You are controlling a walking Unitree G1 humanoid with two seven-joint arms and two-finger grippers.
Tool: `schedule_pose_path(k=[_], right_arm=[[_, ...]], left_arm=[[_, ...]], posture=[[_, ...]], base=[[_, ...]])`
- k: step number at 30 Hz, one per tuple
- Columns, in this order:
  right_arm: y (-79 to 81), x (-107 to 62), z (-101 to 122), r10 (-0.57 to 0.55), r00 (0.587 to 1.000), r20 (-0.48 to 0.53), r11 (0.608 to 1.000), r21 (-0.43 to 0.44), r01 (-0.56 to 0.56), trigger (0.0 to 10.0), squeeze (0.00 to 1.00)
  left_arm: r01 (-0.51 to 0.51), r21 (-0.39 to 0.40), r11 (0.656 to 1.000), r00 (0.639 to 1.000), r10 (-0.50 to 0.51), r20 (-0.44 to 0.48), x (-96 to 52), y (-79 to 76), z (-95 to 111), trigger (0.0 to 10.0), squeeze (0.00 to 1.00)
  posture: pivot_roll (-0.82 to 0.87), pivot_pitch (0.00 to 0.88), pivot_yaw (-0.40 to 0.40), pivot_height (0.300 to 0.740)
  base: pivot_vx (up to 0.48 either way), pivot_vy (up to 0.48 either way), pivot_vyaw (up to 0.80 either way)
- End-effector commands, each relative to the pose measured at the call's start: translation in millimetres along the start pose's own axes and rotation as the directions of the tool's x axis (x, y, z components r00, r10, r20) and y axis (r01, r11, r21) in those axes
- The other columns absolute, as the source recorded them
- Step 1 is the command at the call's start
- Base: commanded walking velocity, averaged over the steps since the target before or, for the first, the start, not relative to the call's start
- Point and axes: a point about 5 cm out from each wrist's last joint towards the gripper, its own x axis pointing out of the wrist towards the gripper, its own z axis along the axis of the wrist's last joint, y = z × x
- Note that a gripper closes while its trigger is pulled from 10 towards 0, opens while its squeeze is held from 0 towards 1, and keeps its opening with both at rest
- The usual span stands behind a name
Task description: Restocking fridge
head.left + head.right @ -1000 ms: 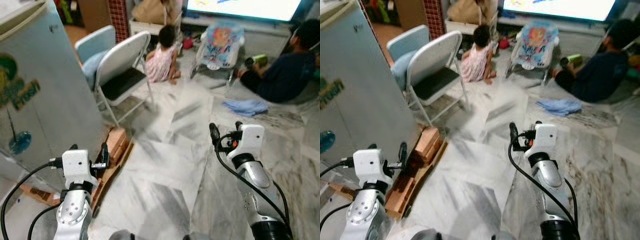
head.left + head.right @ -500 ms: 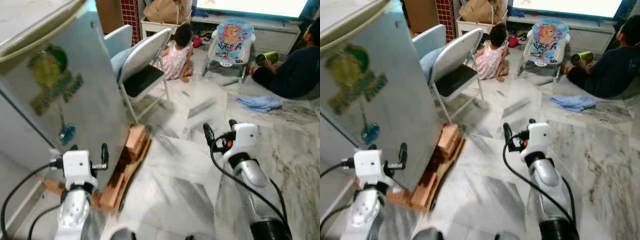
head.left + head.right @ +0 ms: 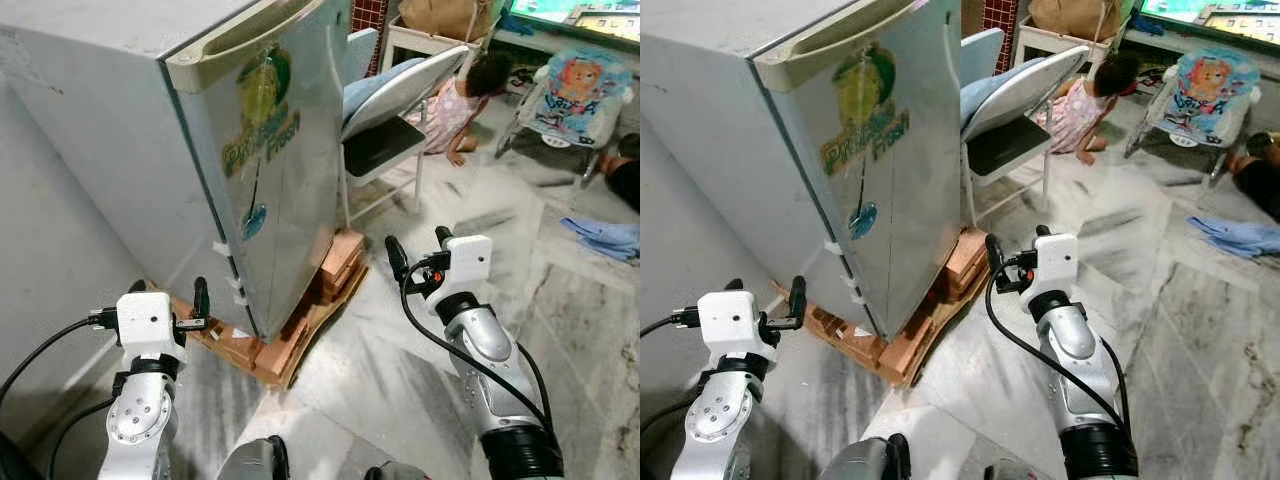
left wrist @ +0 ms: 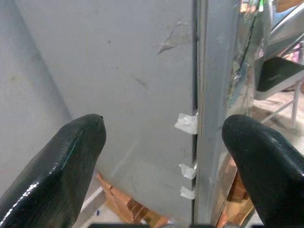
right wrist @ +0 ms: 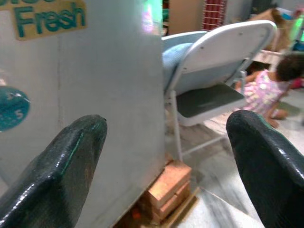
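On bricks: one fridge (image 3: 250, 150) | two open tools, left tool (image 3: 165, 300), right tool (image 3: 420, 250)

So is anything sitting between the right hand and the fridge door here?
Nothing visible. The right hand, fingers open, faces the closed fridge door across bare floor. The folding chair stands off beside the fridge, not in that path.

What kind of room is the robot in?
It looks like a family living room at home. A small fridge stands on bricks, a folding chair is beside it, and a baby bouncer sits on the marble floor.
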Motion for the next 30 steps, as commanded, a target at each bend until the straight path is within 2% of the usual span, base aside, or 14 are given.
schedule_pose_path(k=[1,11,17,30], right_arm=[[-1.0,-0.6,-1.9,-0.006,1.000,-0.008,1.000,0.002,0.006,10.0,0.00],[-1.3,0.7,-1.3,-0.015,1.000,-0.006,1.000,0.000,0.015,10.0,0.00],[-2.8,4.6,0.0,-0.025,1.000,-0.015,1.000,0.000,0.025,10.0,0.00],[-1.7,6.5,1.9,-0.026,1.000,-0.006,0.999,-0.020,0.026,10.0,0.00]], left_arm=[[0.003,0.001,1.000,1.000,-0.003,-0.001,0.4,-0.1,0.9,10.0,0.00],[0.015,0.009,1.000,1.000,-0.015,-0.004,1.3,-2.0,0.9,10.0,0.00],[0.036,0.027,0.999,0.999,-0.036,0.014,2.5,-4.6,3.1,10.0,0.00],[0.108,0.005,0.994,0.993,-0.108,0.043,4.3,-13.4,10.2,10.0,0.00]], posture=[[-0.03,0.113,0.013,0.740],[-0.03,0.113,0.015,0.740],[-0.02,0.120,0.012,0.740],[-0.02,0.138,0.015,0.740]], base=[[0.000,0.480,0.00],[0.000,0.412,0.00],[0.000,0.000,0.00],[0.000,0.000,-0.71]])
